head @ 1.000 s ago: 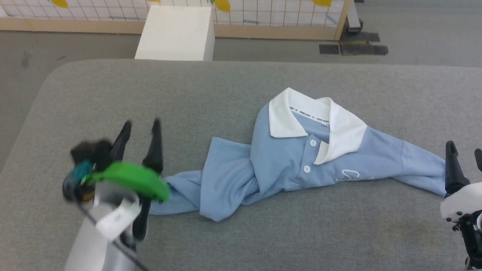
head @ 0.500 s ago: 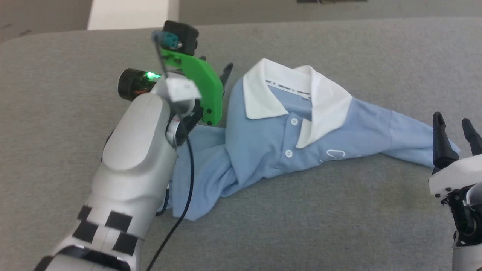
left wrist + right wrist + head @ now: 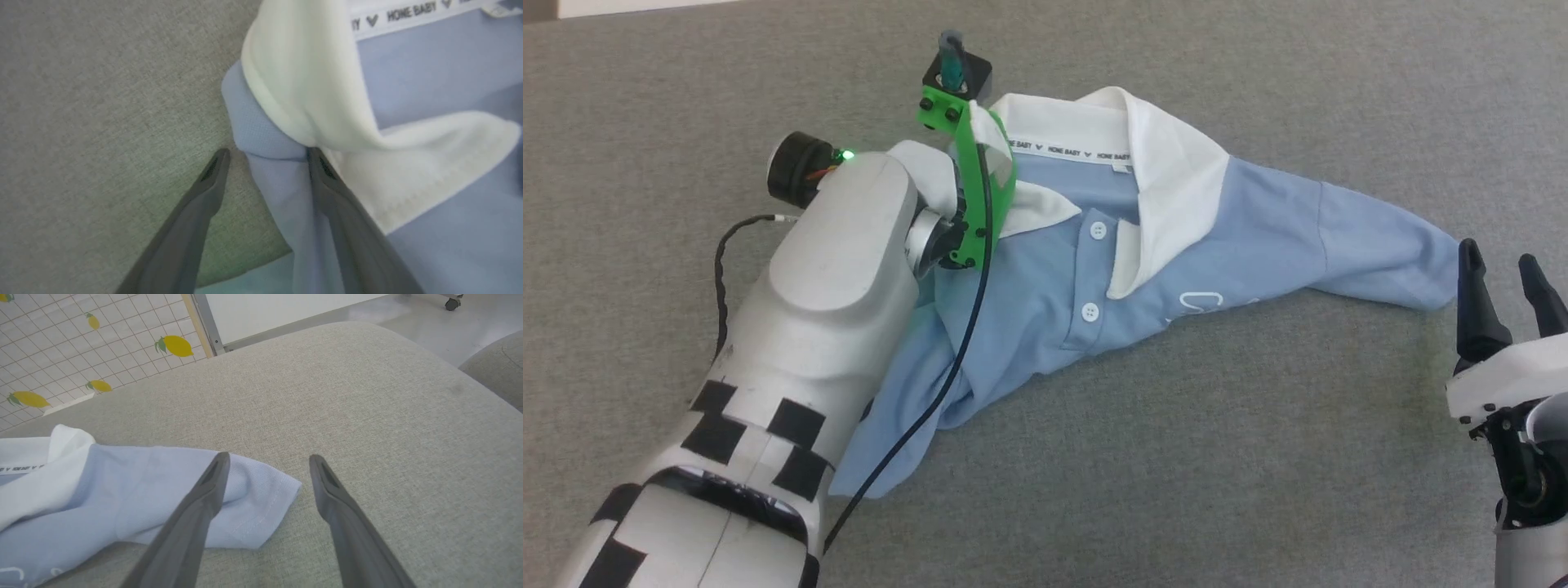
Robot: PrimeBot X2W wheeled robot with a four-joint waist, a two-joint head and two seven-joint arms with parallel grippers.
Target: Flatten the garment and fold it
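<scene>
The garment (image 3: 1241, 229), a light blue polo shirt with a white collar (image 3: 1168, 180), lies crumpled on the grey padded table, its lower part bunched under my left arm. My left gripper (image 3: 267, 155) is open at the shoulder beside the collar (image 3: 310, 81). A blue fold sits between its fingers, and its right finger (image 3: 327, 183) touches the collar's edge. In the head view the green camera mount (image 3: 968, 163) hides those fingers. My right gripper (image 3: 1499, 257) is open just off the end of the right sleeve (image 3: 1388, 253). In the right wrist view the right gripper (image 3: 268, 457) has its left finger over the sleeve hem (image 3: 253, 498).
The grey padded table (image 3: 1258, 449) stretches on all sides of the shirt. Beyond its far edge stand a lattice screen with lemon prints (image 3: 61, 343) and bare floor (image 3: 408, 310). Another grey padded piece (image 3: 498, 367) sits off to the right.
The head camera has tilted down. My left arm has swung from left of the shirt, forward and right, to the shoulder by the collar. The right gripper stays by the sleeve end.
</scene>
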